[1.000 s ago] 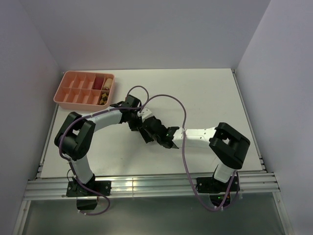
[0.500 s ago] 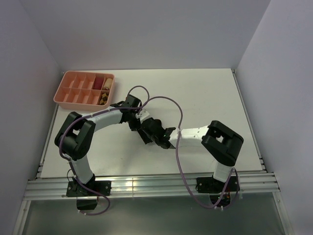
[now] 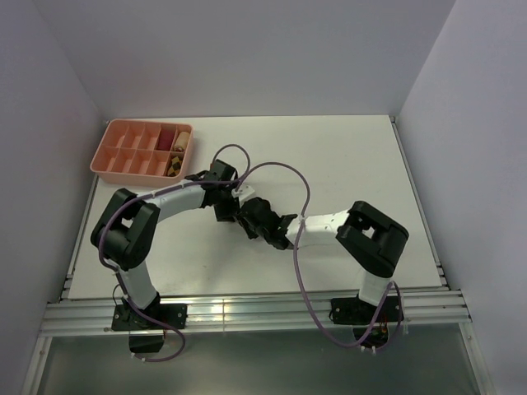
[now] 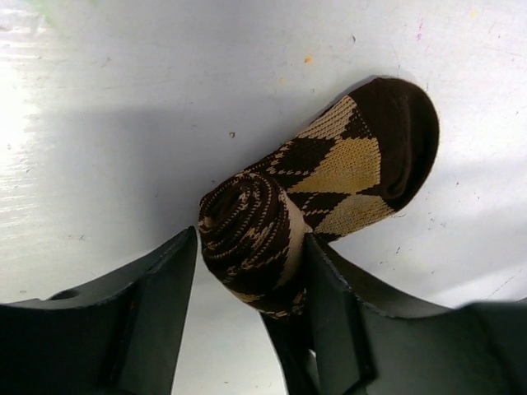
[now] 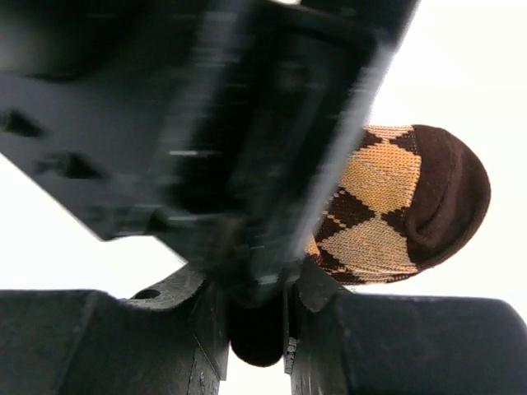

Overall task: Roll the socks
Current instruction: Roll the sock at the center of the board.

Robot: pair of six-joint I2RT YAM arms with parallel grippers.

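Note:
A dark brown sock with a tan argyle pattern lies on the white table, one end wound into a tight roll and the brown toe flat. My left gripper is opening around the roll, one finger on each side. My right gripper is shut on a dark fold of the same sock from the other side. In the top view the left gripper and the right gripper meet at mid-table and hide the sock. I cannot make out a second sock.
A pink compartment tray stands at the back left, holding a reddish roll, a beige roll and a small patterned roll. White walls enclose the table on three sides. The left gripper's body fills the right wrist view.
My right arm has lowered its gripper a little. The left arm has stayed nearly in place; its gripper shows motion blur now.

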